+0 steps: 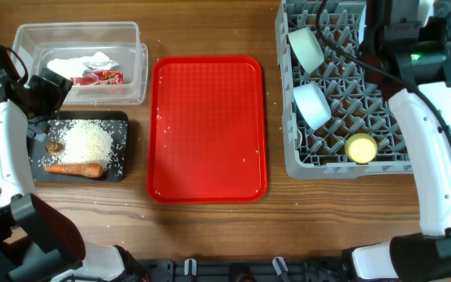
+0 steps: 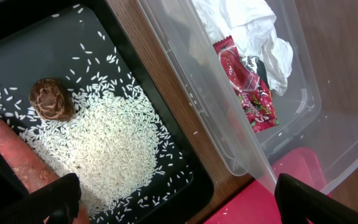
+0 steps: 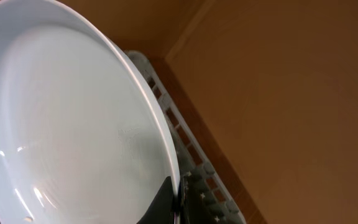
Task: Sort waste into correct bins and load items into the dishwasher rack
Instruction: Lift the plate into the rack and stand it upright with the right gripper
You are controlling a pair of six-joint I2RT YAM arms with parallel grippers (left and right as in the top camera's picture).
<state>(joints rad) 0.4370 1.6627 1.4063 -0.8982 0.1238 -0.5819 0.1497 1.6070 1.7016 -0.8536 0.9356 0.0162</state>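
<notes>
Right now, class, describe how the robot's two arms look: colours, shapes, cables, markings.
The left arm and right arm have rounded white shells joined by black joint housings. A thin black cable runs along the right arm, and a small green light glows on its black section. The left tool's fingers are black.

We are finding open passage over the red tray (image 1: pixel 208 157). At 3 o'clock, the pale green bowl (image 1: pixel 305 48), light blue bowl (image 1: pixel 312 104) and yellow cup (image 1: pixel 361 148) are filling the rack's (image 1: pixel 292 160) left slots. The right gripper (image 3: pixel 178 202), pinching the light blue plate (image 3: pixel 73 124), is crowding its 12 o'clock edge.
</notes>
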